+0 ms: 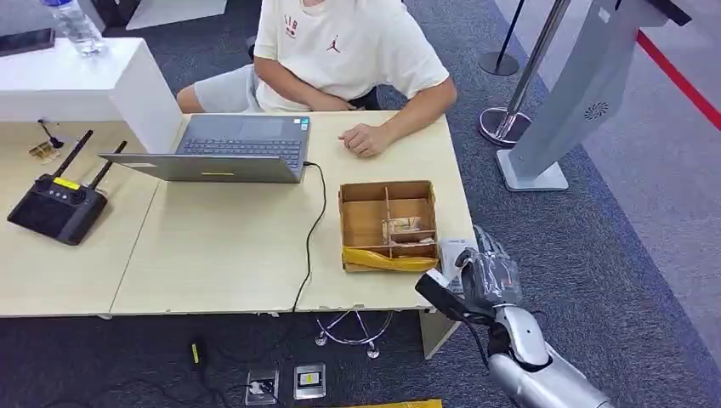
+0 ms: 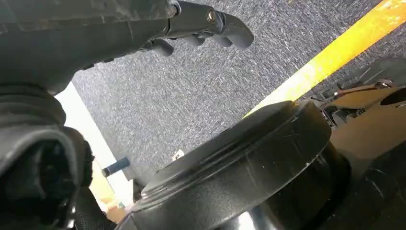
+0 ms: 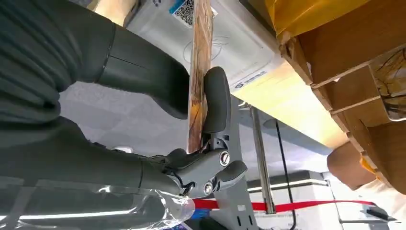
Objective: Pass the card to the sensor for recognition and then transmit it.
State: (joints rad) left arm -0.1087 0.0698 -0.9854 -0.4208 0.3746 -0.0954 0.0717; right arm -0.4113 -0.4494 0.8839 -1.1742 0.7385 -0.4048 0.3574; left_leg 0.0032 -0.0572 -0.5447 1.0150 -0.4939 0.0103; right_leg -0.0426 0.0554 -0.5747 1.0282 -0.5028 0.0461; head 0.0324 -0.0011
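Card (image 3: 199, 72), thin, flat and stiff with a brown printed face, stands edge-on in the robot's right hand (image 3: 191, 112), pinched between the thick grey thumb and a dark padded finger (image 3: 216, 98). It looks light and probably slick, so a firm pinch low on its faces, leaving the far end free, seems the safest hold. In the head view the right hand (image 1: 485, 276) hovers at the table's front right corner, over a white sensor (image 3: 239, 45) with a QR sticker that lies on the pale wooden table (image 1: 221, 255). Just beside it sits a partitioned cardboard box (image 1: 388, 223) with yellow tape along its front. The left hand (image 2: 201, 24) hangs over grey carpet, fingers loosely curled and apart, holding nothing.
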